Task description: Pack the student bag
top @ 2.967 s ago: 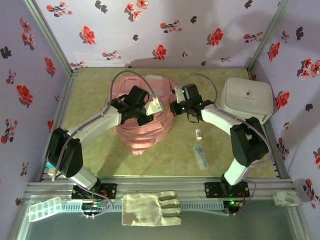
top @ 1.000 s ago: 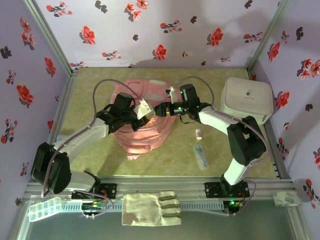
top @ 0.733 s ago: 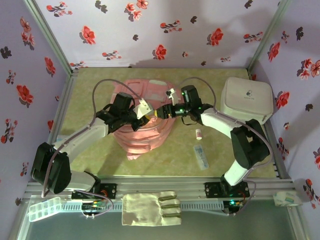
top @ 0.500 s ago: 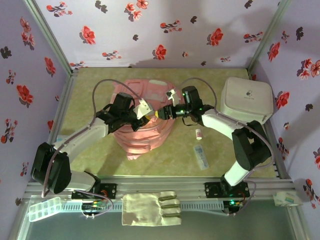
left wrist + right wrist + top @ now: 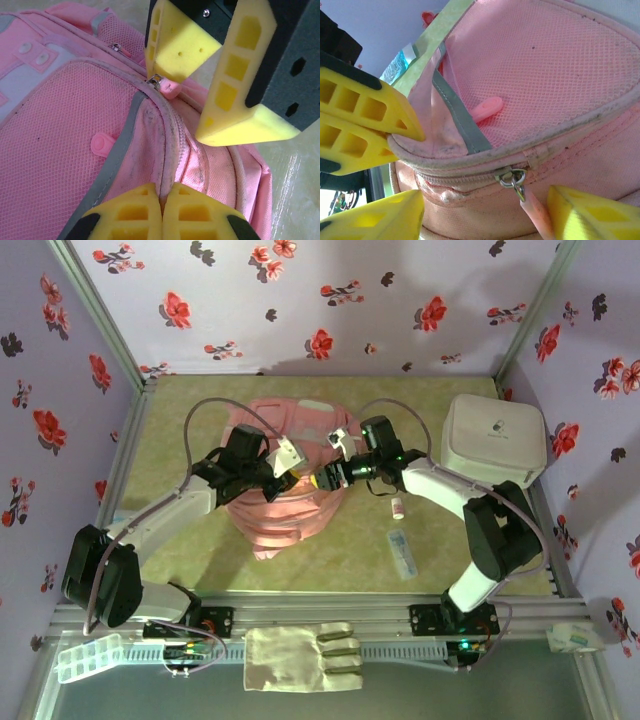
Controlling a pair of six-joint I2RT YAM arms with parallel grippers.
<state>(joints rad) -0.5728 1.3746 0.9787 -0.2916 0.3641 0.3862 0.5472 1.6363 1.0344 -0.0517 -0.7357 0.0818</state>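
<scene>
Since half a second ago my right gripper (image 5: 322, 480) has slid a little toward me along the top of the student bag (image 5: 290, 515), while the left arm has not shifted.

From above, the pink bag lies in the middle of the table between the two wrists. The left gripper (image 5: 284, 469) sits on its upper part. A white box (image 5: 495, 440) stands well apart at the right. A small bottle (image 5: 398, 507) and a flat packet (image 5: 401, 552) lie on the table beside the bag, clear of both arms.

On the left wrist camera, my left fingers (image 5: 135, 212) are pressed together on a fold of the bag's seam. Just beyond, the right fingers (image 5: 182, 45) stand apart over the zip pull (image 5: 169, 88).

On the right wrist camera, the pull hangs between my spread fingers (image 5: 592, 217), closer to the right-hand one. I cannot tell whether it touches. The left fingers pinch the bag's rim at the left.
</scene>
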